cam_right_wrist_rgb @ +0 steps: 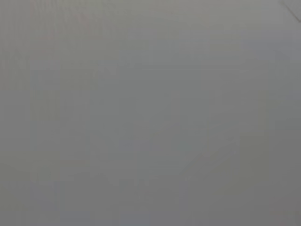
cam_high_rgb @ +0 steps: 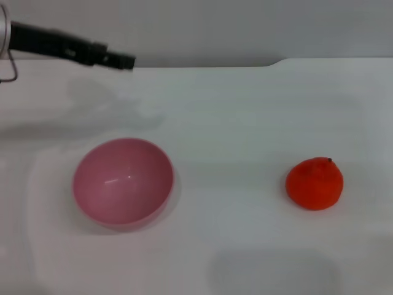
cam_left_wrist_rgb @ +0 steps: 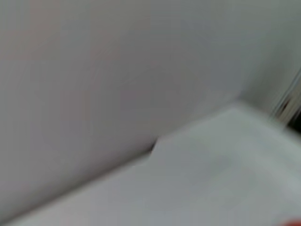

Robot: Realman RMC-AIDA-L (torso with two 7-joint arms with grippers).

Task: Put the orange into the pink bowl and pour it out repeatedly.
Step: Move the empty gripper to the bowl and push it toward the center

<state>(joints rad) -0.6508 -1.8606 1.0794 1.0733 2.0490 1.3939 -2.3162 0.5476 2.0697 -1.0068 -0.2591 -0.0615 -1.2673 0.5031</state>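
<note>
The pink bowl (cam_high_rgb: pixel 123 182) stands upright and empty on the white table (cam_high_rgb: pixel 245 123), at the left. The orange (cam_high_rgb: pixel 314 183) lies on the table at the right, well apart from the bowl, with its dark stem nub on top. My left gripper (cam_high_rgb: pixel 126 61) is a dark bar reaching in from the upper left, above the table's far edge and behind the bowl, holding nothing. My right gripper is out of view. The left wrist view shows the wall, the table and a sliver of the orange, blurred. The right wrist view shows only a plain grey surface.
The table's far edge (cam_high_rgb: pixel 202 65) meets a grey wall, with a step in the edge at the back right (cam_high_rgb: pixel 276 61). Bare table lies between the bowl and the orange.
</note>
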